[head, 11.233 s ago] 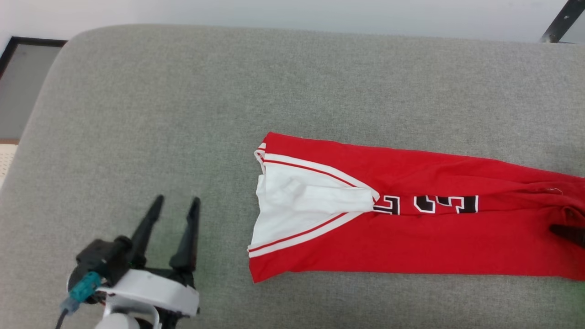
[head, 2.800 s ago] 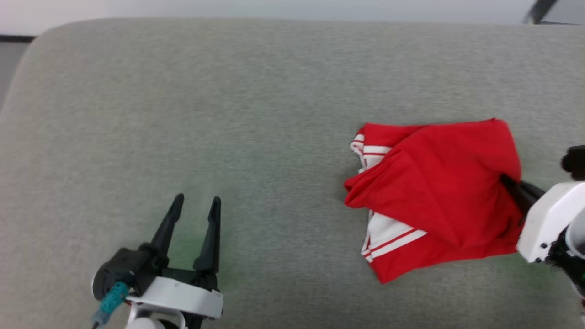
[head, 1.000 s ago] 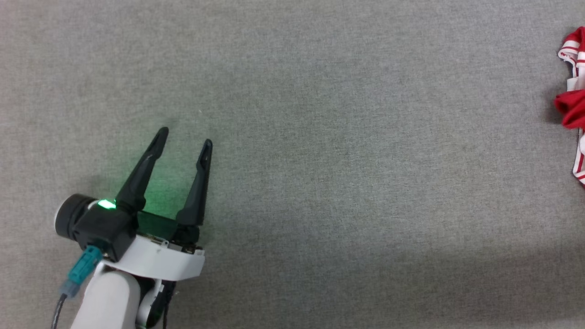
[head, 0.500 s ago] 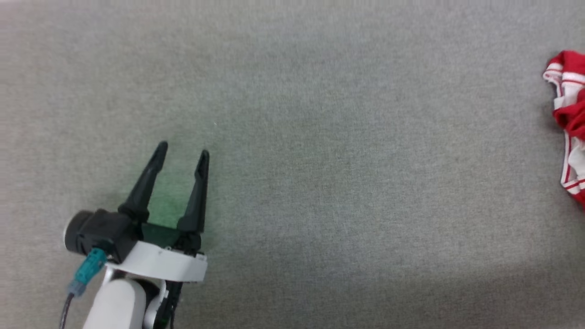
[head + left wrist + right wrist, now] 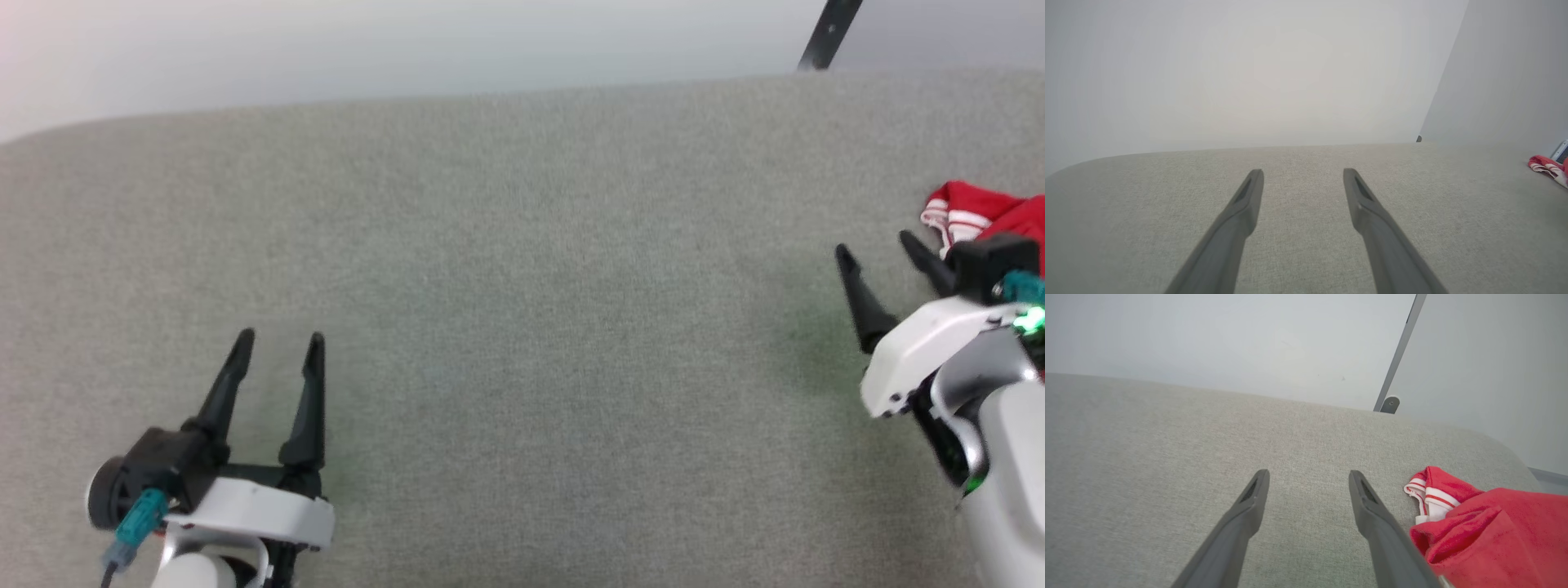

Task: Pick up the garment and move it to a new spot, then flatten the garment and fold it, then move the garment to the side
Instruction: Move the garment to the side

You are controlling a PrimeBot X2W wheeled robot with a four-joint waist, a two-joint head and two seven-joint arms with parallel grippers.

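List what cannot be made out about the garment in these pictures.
Head view: garment cut off by the right edge, part behind the right fingers.
Left wrist view: garment too small, at the right edge.
Right wrist view: garment cut off by right and bottom edges.

Grey woven padded surface (image 5: 522,286) in front of me, rounded far edge, red-and-white garment (image 5: 992,211) lying crumpled on it toward my right end

The left end effector (image 5: 281,335) and right end effector (image 5: 873,242) share black tapered fingers (image 5: 304,400), white housings (image 5: 261,513) and teal connectors (image 5: 137,516).
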